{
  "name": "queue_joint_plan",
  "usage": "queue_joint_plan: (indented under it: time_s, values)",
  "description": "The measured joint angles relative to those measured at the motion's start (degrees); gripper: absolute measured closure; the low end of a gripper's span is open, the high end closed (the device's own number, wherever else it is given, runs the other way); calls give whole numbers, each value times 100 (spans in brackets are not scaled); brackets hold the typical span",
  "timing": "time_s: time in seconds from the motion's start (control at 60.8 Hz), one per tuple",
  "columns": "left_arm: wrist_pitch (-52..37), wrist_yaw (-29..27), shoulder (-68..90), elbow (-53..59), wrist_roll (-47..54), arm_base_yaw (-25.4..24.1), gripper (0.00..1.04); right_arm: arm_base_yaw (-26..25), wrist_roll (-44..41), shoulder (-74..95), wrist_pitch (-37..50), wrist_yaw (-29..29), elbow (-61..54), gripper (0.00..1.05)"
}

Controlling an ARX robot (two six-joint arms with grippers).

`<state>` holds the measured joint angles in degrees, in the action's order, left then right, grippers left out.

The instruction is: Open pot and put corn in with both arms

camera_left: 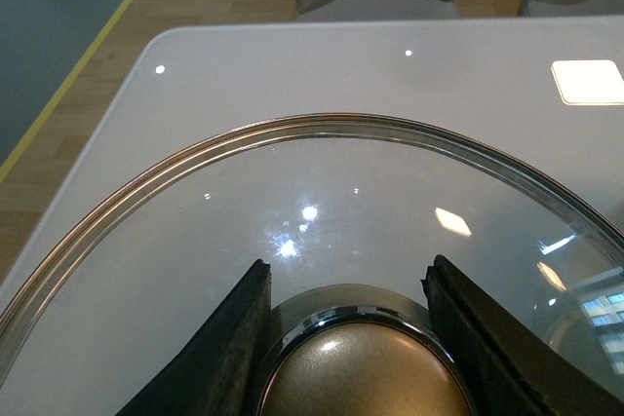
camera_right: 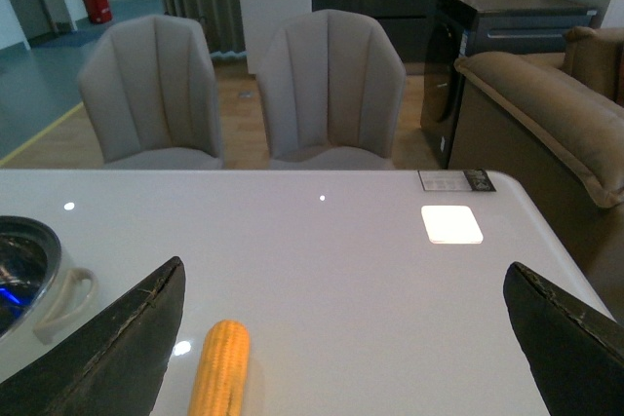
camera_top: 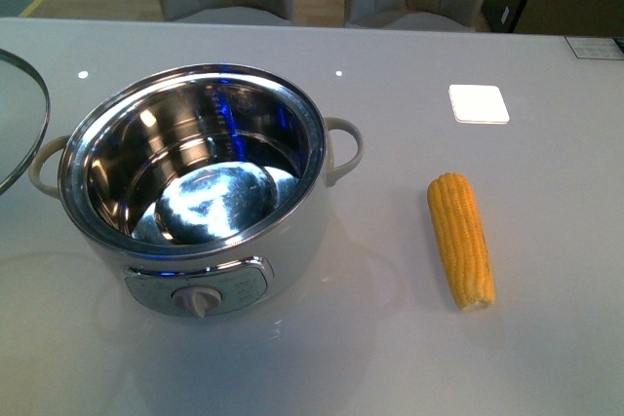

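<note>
The cream-white pot (camera_top: 195, 182) stands uncovered at the left of the table, its shiny steel bowl empty, one loop handle (camera_right: 68, 294) showing in the right wrist view. The corn (camera_top: 461, 239) lies on the table to its right, lengthwise, apart from the pot. My left gripper (camera_left: 349, 284) is shut on the bronze knob (camera_left: 361, 372) of the glass lid (camera_left: 322, 182); the lid's rim (camera_top: 24, 124) shows at the far left edge of the front view, off the pot. My right gripper (camera_right: 341, 338) is open above the table, with the corn (camera_right: 221, 369) well below the fingers.
A white square patch (camera_top: 479, 103) lies on the table behind the corn. Two grey chairs (camera_right: 244, 90) stand at the far table edge. A brown sofa (camera_right: 546, 114) is beyond the table's right side. A label (camera_top: 595, 47) sits at the far right corner.
</note>
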<state>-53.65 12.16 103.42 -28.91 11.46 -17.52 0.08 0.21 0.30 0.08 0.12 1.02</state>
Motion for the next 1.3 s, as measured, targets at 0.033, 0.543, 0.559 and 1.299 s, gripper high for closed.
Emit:
queue_joint_plan:
  time_s: [0.033, 0.543, 0.559, 1.299]
  values:
    - [-118, 46, 162, 26, 20, -92, 63, 0, 0, 0, 0, 0, 0, 9]
    - [-846, 511, 1499, -120, 227, -1062, 63, 0, 0, 0, 0, 0, 0, 9]
    - [-874, 527, 1587, -155, 251, -1088, 63, 0, 0, 0, 0, 0, 0, 9]
    - [-1602, 859, 3388, -1021, 494, -1325, 63, 0, 0, 0, 0, 0, 0, 9]
